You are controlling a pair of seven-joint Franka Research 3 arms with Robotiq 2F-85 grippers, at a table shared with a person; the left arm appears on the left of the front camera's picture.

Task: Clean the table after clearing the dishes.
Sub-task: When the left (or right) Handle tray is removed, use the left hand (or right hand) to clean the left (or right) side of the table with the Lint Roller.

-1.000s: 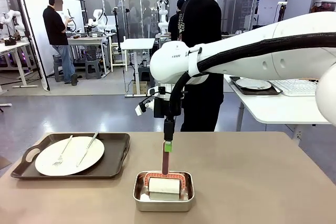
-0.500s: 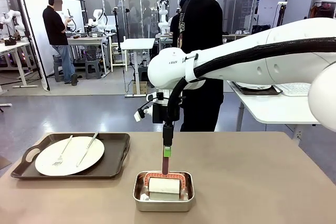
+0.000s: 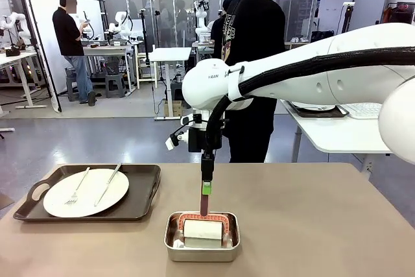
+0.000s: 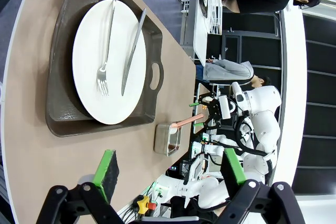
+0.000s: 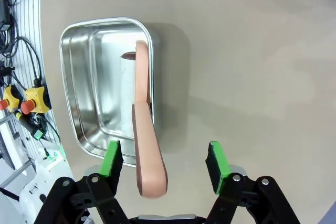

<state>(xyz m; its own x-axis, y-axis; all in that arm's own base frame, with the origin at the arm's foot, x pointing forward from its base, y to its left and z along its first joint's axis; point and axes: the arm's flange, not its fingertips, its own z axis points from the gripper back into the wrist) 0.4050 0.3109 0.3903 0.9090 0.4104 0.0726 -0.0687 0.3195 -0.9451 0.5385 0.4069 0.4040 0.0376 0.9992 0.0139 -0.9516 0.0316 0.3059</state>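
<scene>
My right gripper (image 5: 164,153) has dropped around the pink handle (image 5: 147,150) in the pan (image 5: 79,77), now closing, holding nothing, ready to grab it for cleaning.

Is smooth, glossy white and rounded at the joints along the right arm (image 3: 311,72). Carries a thick black cable (image 3: 337,63) along that arm, strapped down by a white band (image 3: 240,82), and small grey lettering (image 3: 216,76) on the round joint. Ends in a black right gripper (image 5: 164,160) with linked fingers (image 5: 100,195), green pads (image 5: 112,158) and round grey screws (image 5: 232,179); looks the same at the left gripper (image 4: 170,170).
</scene>
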